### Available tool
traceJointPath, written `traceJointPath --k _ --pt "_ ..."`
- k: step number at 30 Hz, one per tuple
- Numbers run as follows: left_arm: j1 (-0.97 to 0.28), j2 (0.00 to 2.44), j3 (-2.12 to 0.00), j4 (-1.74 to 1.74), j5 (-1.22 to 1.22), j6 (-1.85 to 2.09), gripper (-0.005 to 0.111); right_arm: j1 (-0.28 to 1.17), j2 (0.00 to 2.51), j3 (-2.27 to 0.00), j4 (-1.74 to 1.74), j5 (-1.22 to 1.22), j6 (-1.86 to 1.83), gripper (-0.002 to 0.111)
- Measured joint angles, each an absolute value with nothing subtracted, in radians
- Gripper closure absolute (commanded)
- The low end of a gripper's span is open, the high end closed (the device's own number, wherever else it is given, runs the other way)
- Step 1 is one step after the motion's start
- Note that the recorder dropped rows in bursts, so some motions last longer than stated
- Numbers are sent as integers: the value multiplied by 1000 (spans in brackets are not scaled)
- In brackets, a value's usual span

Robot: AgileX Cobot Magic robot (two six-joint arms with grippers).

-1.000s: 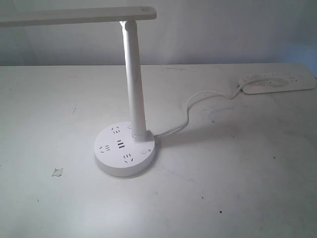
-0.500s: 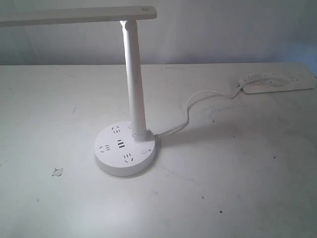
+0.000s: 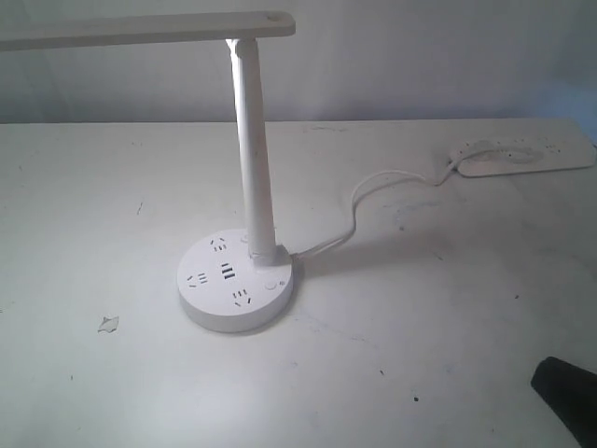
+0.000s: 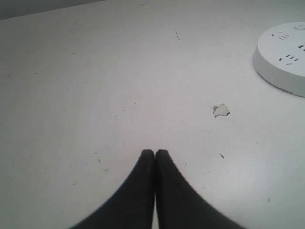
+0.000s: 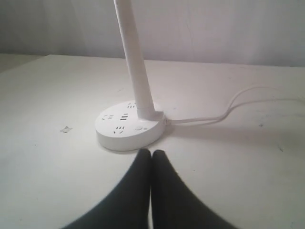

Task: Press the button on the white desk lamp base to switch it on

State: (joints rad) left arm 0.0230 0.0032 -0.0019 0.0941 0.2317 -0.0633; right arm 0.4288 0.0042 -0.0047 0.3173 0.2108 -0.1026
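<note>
The white desk lamp base [image 3: 235, 285] stands mid-table, a thick round disc with dark socket holes, carrying a tall white stem [image 3: 253, 154]. Its small round button [image 3: 271, 286] lies flush on the top beside the stem; it also shows as the button [image 5: 138, 127] on the base [image 5: 127, 129] in the right wrist view. My right gripper [image 5: 151, 151] is shut and empty, short of the base, and shows as a dark tip [image 3: 567, 392] at the lower right corner. My left gripper [image 4: 155, 151] is shut, empty, well away from the base [image 4: 282, 57].
A white cord [image 3: 373, 191] runs from the base to a long white power strip [image 3: 518, 154] at the back right. A small pale scrap [image 3: 108, 324] lies on the table left of the base. The lamp head [image 3: 140, 30] reaches across the upper left.
A dark tip of my right gripper has entered the exterior view at the lower right corner. The lamp and cord have not moved.
</note>
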Motion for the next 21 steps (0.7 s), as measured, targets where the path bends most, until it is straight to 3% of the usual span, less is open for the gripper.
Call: traceJointPath --k 17,21 --pt "23 3 -2 94 232 -63 107 429 4 -4 319 225 -97 108" --pt "23 3 -2 94 232 -63 107 353 4 -2 229 203 -143 108"
